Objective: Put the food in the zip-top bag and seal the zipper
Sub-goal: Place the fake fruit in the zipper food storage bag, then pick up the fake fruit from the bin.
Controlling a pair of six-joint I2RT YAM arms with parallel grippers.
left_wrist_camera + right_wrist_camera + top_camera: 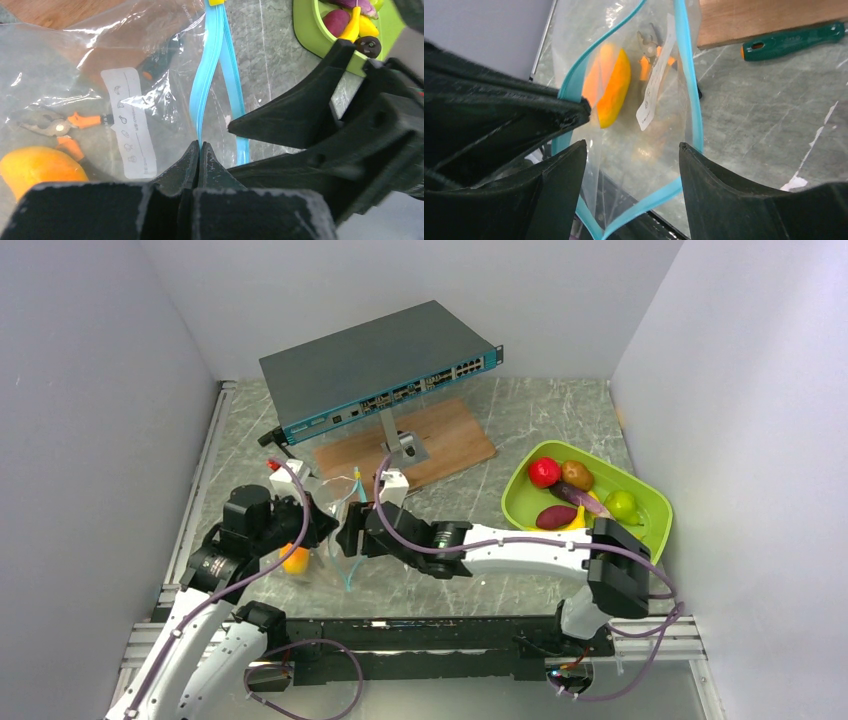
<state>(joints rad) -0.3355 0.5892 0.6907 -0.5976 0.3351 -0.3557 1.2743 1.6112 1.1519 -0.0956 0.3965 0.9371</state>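
Worktop (520,430): grey marbled surface carrying a network switch (380,370) on a wooden board (455,435) at the back, the tray on the right and the bag near the left arm.
Tray (650,510): lime-green, well apart from the bag; it holds a red apple (544,472), brown round fruit (576,475), purple eggplant (578,497), reddish piece (556,517), yellow banana (578,518) and green pear (621,505).
Zip-top bag (75,65): clear, crinkly, held up between the two arms, mouth gaping; a mango (610,85) sits inside.
Zipper (687,75): teal-blue strip, its two sides parted, unsealed.
Left gripper (199,152): pinched tight on one edge of the zipper strip, holding the bag up.
Right gripper (631,150): jaws standing wide right over the bag mouth, the bag's zipper edge between them.
Right arm pose: stretched leftward across the worktop, wrist pointing down into the opening.
Step in hand: by my reading, the loading stage, one fruit in and several waiting.
Next move: likely close the right gripper on the other zipper edge at the bag mouth.
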